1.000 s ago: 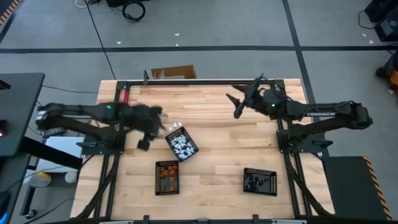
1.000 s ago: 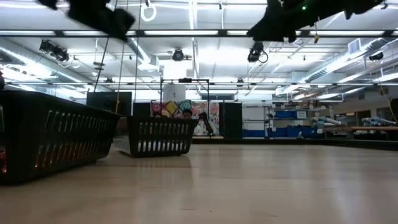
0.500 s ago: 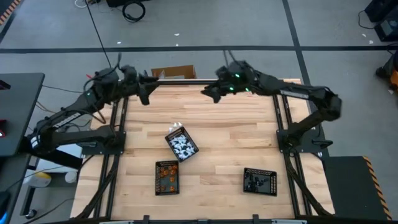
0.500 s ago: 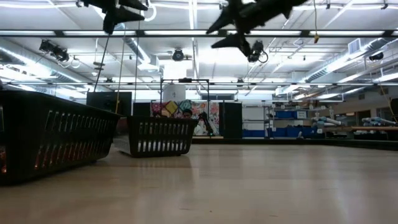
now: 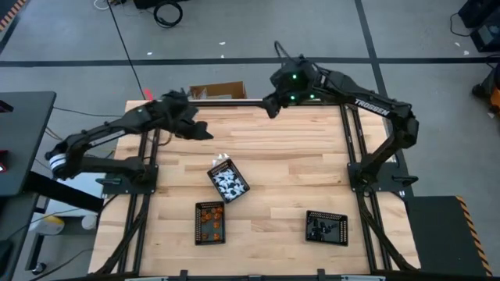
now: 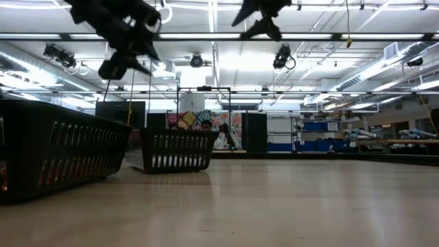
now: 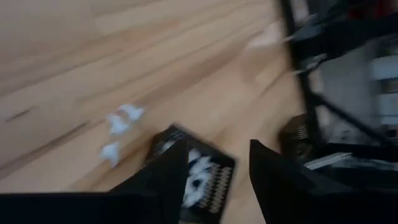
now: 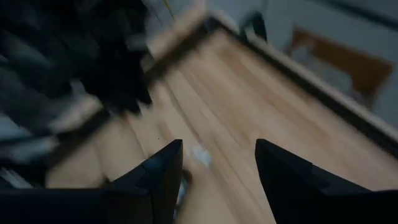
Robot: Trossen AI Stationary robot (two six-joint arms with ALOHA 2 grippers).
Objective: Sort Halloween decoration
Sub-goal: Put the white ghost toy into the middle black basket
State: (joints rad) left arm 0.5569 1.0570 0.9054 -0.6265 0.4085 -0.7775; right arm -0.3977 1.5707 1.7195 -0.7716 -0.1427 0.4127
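Trays [image 5: 227,181] held sorted pieces [image 5: 229,183] mid-table from above, both arms raised at the far edge; left wrist showed the left gripper [image 7: 214,168] empty, fingers apart; right wrist, the right gripper [image 8: 219,168] likewise apart, empty.

- We see a wooden table [image 5: 289,168] with three black trays on it.
- One tray [image 5: 228,181] lies tilted near the centre, towards nine o'clock.
- A second tray [image 5: 209,222] sits at seven o'clock, a third [image 5: 326,227] at five o'clock.
- A cardboard box [image 5: 219,91] rests beyond the table's twelve o'clock edge.
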